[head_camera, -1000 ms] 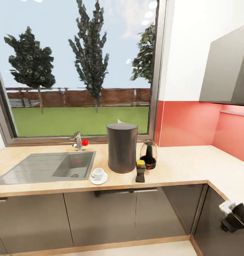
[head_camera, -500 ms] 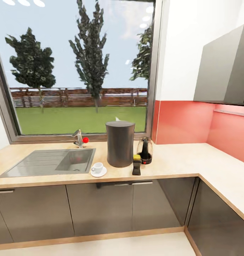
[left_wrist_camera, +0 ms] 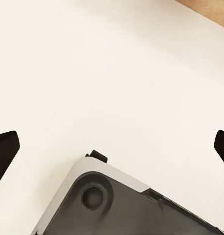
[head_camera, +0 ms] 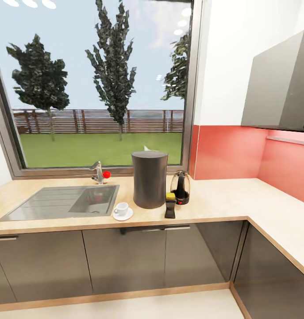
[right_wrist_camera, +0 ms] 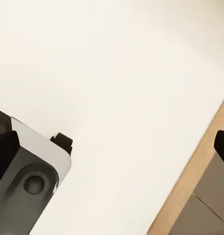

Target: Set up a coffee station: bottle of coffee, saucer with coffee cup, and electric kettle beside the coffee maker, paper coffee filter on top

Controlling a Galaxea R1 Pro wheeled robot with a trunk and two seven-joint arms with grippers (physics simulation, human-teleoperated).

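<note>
The coffee station looks all but finished. The coffee maker stands on the tabletop just right of the sink, in front of the window. The cup sits on the saucer, which lies just beside the coffee maker on its near left. The coffee bottle with its yellow cap stands at the coffee maker's near right, and the kettle stands just behind the bottle, close against the coffee maker's right side. A small pale point, which I take to be the paper filter, pokes up behind the far rim of the coffee maker's top; it is too small to judge how well it sits there. By this reading every item is in place and little or nothing is left, save perhaps checking the filter.

Both arms appear to hang low beside the robot's body, aimed down at the pale floor. In the left wrist view the left fingers show only as dark tips at opposite edges, well apart, with nothing between them but floor and part of the robot's grey base. The right fingers show the same wide spread and hold nothing, above floor beside a wooden strip at the foot of the cabinets.
</note>
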